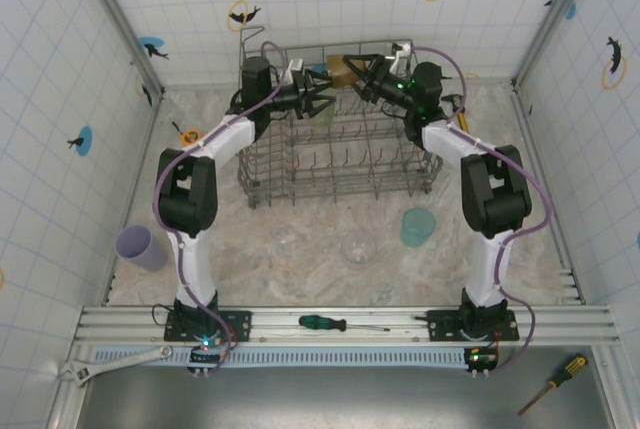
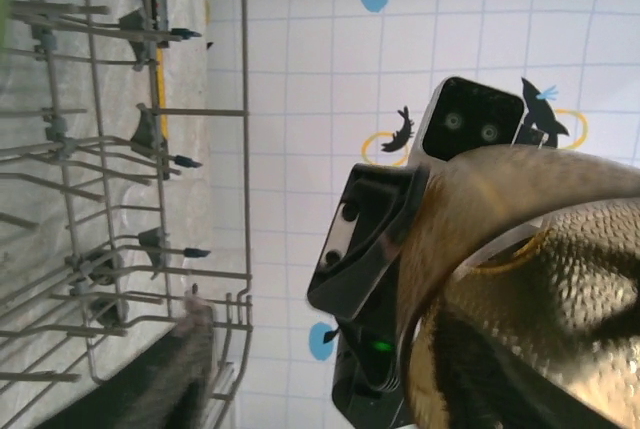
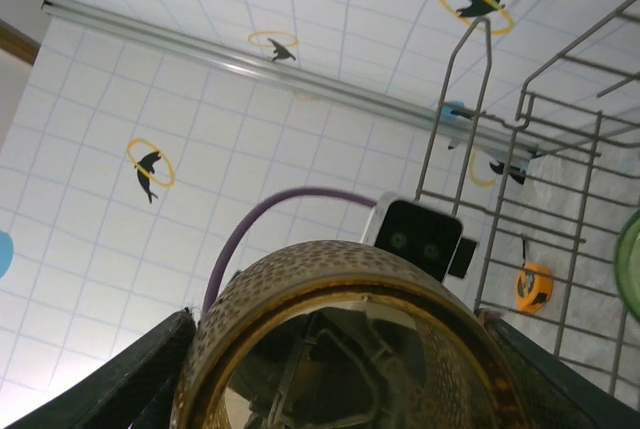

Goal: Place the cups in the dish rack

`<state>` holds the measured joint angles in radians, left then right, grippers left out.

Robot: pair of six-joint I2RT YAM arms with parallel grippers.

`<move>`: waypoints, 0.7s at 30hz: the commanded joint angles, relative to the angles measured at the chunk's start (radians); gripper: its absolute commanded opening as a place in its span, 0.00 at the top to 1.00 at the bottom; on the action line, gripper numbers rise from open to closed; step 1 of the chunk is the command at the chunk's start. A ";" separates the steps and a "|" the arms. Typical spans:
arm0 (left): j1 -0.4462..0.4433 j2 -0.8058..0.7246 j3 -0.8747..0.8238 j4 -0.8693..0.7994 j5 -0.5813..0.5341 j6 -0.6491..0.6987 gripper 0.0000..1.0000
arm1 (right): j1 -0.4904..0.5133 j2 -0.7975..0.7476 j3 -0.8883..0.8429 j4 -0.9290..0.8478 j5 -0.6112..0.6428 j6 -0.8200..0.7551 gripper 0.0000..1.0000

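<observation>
My right claw [image 1: 358, 77] is clamped on the amber cup [image 1: 341, 70], held in the air over the far rim of the dish rack [image 1: 340, 164], which sits at 12 o'clock on the worktop [image 1: 300, 274]. My left claw [image 1: 320, 99] stands apart, fingers spread just beside the cup at its 8 o'clock. A teal cup [image 1: 418, 226] stands at the rack's 5 o'clock and a lilac cup [image 1: 140, 247] at its 8 o'clock — both on the worktop.
</observation>
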<state>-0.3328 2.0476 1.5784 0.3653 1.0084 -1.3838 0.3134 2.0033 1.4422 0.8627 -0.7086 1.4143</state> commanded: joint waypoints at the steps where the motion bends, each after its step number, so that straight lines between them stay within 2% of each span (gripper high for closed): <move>1: 0.020 -0.090 -0.037 0.012 -0.038 0.037 0.31 | -0.034 -0.059 -0.024 -0.011 0.033 -0.064 0.54; 4: 0.022 -0.151 -0.057 -0.016 -0.075 0.080 0.23 | -0.048 -0.088 -0.013 -0.141 0.059 -0.167 0.54; 6: 0.023 -0.194 -0.055 -0.075 -0.109 0.140 0.18 | -0.050 -0.105 0.022 -0.298 0.090 -0.284 0.54; 8: 0.023 -0.236 -0.052 -0.147 -0.151 0.203 0.12 | -0.045 -0.115 0.081 -0.490 0.154 -0.421 0.54; 12: 0.031 -0.312 -0.051 -0.283 -0.230 0.320 0.03 | -0.020 -0.120 0.186 -0.759 0.306 -0.648 0.54; 16: 0.040 -0.387 -0.054 -0.452 -0.355 0.455 0.03 | 0.016 -0.088 0.302 -0.964 0.489 -0.822 0.54; 21: 0.047 -0.483 -0.072 -0.684 -0.613 0.632 0.03 | 0.058 -0.034 0.409 -1.096 0.643 -0.956 0.54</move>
<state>-0.2932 1.6142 1.5162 -0.1181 0.5858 -0.9150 0.3523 1.9480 1.7790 -0.0925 -0.2146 0.6102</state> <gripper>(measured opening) 0.973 0.695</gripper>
